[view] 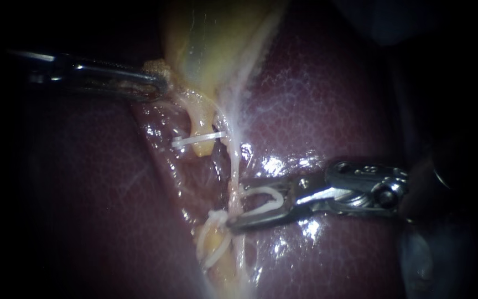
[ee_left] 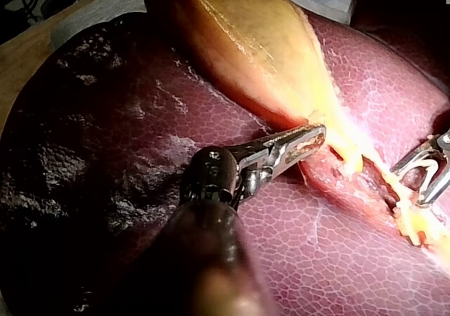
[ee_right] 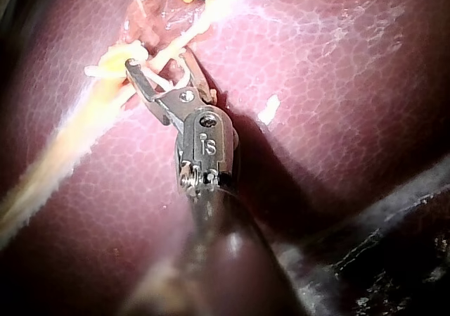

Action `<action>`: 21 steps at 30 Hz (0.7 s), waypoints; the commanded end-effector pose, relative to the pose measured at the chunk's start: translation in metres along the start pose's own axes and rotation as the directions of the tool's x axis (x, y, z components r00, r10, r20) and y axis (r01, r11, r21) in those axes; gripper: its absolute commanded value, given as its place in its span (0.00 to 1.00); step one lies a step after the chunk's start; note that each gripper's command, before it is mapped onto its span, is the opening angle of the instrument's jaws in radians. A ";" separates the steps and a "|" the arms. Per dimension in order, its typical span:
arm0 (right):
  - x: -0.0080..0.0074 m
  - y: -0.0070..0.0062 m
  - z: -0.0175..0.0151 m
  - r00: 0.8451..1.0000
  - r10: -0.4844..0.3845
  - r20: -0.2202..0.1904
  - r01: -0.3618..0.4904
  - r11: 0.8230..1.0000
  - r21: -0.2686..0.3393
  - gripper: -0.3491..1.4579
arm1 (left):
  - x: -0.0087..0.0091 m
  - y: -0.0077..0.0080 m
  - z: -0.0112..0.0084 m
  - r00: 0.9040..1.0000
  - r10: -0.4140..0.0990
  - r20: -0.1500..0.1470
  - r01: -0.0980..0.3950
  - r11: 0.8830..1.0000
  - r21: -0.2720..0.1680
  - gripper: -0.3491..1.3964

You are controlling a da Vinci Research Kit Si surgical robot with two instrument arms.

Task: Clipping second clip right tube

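Note:
The right tube [view: 233, 171] is a thin pale strand running down from the gallbladder [view: 211, 44] across the liver [view: 327, 99]. My right instrument [view: 233, 206] comes in from the right. Its jaws stand apart, holding an open white clip [view: 266, 200], and the tube passes between the jaw tips. Its own camera shows the same instrument [ee_right: 160, 66] straddling the strand. Closed white clips sit lower on the yellow stump beside the tube. My left instrument [view: 159, 83] is shut on the gallbladder's neck and holds it taut; in the left wrist view its jaws [ee_left: 313, 138] pinch the yellow edge.
Another white clip [view: 197, 139] crosses the short yellow tube [view: 200, 119] to the left of the right tube. Wet, opened tissue lies between the two tubes. Dark red liver surrounds the whole field.

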 end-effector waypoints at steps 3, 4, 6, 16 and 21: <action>0.0002 0.0000 0.0003 0.999 0.039 -0.036 -0.037 0.998 0.046 0.46 | 0.0000 0.0000 0.0000 1.000 0.000 0.000 0.000 1.000 0.000 0.00; 0.0003 0.0000 0.0004 0.997 0.056 -0.053 -0.052 0.996 0.070 0.46 | 0.0001 0.0000 0.0001 1.000 0.000 0.000 0.000 1.000 -0.001 0.00; 0.0004 0.0000 0.0006 0.993 0.088 -0.076 -0.080 0.991 0.108 0.46 | 0.0001 0.0000 0.0001 1.000 0.000 0.000 0.000 1.000 0.000 0.00; 0.0006 -0.0007 0.0013 0.970 0.209 -0.123 -0.171 0.948 0.267 0.46 | 0.0002 -0.0001 0.0002 1.000 0.007 0.001 -0.007 1.000 -0.005 0.00; 0.0006 -0.0020 0.0015 0.961 0.244 -0.128 -0.191 0.925 0.330 0.46 | 0.0002 -0.0001 0.0002 1.000 0.007 0.001 -0.007 1.000 -0.005 0.00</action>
